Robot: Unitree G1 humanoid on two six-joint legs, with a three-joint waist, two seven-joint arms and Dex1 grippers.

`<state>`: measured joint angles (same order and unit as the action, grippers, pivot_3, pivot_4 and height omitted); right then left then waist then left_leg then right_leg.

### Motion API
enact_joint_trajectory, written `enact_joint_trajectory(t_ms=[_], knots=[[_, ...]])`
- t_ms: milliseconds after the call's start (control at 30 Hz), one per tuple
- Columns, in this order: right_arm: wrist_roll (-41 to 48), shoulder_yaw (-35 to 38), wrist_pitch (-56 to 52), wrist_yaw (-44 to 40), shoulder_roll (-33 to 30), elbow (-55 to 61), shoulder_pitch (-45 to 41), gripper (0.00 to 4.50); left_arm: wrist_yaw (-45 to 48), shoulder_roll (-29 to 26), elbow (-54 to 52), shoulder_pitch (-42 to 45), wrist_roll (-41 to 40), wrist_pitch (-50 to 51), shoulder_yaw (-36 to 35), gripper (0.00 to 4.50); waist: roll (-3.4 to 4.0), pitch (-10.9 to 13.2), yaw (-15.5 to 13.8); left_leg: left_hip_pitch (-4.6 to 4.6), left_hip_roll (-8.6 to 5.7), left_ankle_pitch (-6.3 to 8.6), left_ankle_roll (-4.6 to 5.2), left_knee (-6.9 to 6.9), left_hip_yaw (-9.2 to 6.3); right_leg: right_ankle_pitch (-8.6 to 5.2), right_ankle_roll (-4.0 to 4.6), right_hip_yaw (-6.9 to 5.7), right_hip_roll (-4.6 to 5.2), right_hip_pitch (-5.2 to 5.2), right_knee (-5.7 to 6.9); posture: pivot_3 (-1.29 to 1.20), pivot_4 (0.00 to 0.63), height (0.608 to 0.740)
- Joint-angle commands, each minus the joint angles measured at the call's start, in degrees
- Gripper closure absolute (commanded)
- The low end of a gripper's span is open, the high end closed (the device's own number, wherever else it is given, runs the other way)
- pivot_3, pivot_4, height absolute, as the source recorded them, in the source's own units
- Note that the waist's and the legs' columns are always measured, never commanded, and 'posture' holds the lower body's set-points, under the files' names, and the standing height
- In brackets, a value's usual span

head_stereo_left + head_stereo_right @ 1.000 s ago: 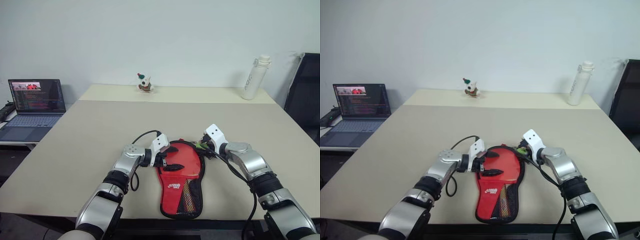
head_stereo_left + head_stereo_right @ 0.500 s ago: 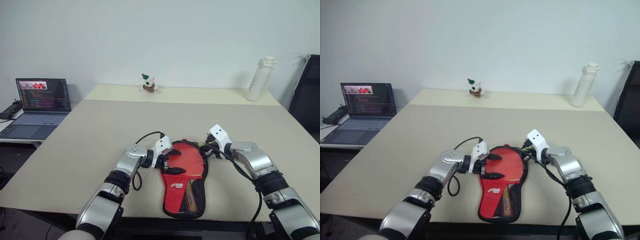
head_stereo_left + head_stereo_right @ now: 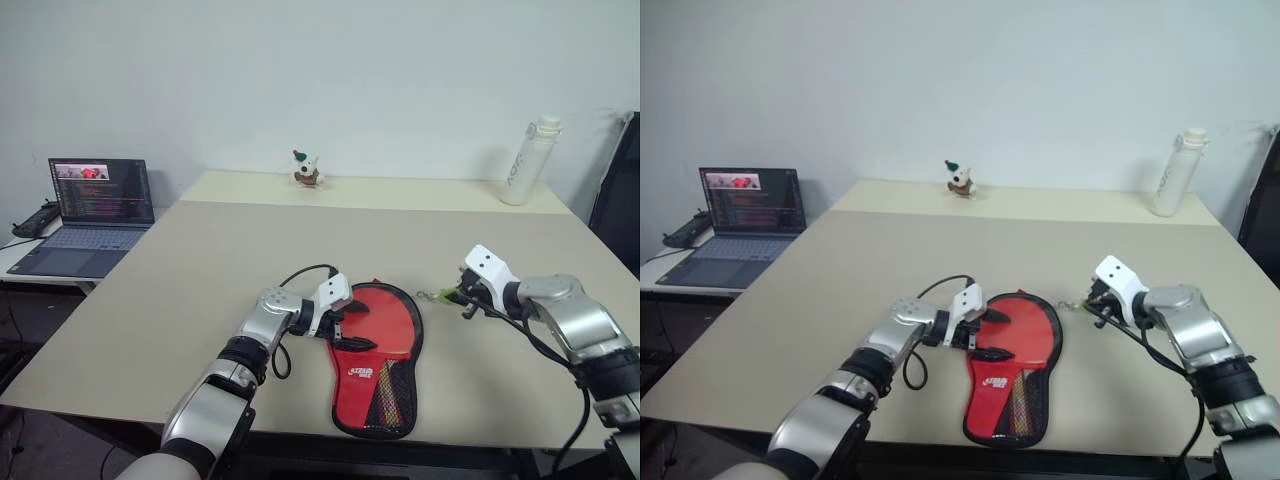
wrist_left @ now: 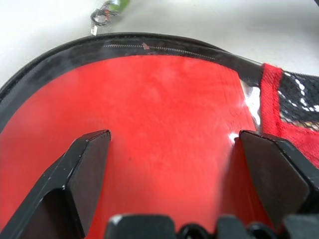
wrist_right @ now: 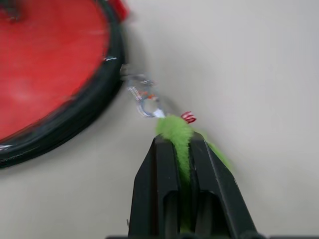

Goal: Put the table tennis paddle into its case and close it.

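Note:
The case lies flat on the table, red side up with a white logo, a black mesh pocket and a black zipper rim. The table tennis paddle is hidden. My left gripper is open, its two fingers spread over the round red part of the case. My right gripper hangs to the right of the case, apart from it, and is shut on a fuzzy green loop. A small metal clip runs from the loop toward the case's rim.
An open laptop sits on a side desk at the far left. A small toy figure and a white bottle stand at the table's back edge. A dark chair is at the right.
My right gripper has shut on the green loop and swung right, away from the case's rim. The left gripper stays open over the case. The camera has shifted.

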<state>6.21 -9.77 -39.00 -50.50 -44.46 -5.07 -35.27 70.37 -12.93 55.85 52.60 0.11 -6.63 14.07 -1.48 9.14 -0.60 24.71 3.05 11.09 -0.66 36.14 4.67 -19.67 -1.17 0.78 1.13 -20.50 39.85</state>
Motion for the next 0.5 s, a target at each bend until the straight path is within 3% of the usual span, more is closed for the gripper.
enact_joint_trajectory(t_ms=[33, 500], knots=[[2.9, 3.1, -5.1, -3.0, -4.7, 10.8, 4.7, 4.48, -1.6, 1.7, 4.6, -1.7, 5.1, 0.6, 3.9, 0.0, 0.01, 0.0, -0.2, -0.01, -0.06, 0.01, 0.01, -0.01, -0.04, -0.01, -0.02, -0.02, 0.04, 0.02, -0.01, 0.0, 0.15, 0.74], [18.7, 13.7, -18.8, -11.7, -19.6, 39.8, 27.2, 4.48, -2.7, 4.8, 9.0, 0.4, 7.3, -0.8, 4.2, 0.0, 0.18, -0.2, -0.9, 0.03, -0.41, 0.17, 0.26, -0.03, -0.86, -0.04, -0.17, -0.87, 0.32, 0.81, -0.87, 0.0, 0.15, 0.74]])
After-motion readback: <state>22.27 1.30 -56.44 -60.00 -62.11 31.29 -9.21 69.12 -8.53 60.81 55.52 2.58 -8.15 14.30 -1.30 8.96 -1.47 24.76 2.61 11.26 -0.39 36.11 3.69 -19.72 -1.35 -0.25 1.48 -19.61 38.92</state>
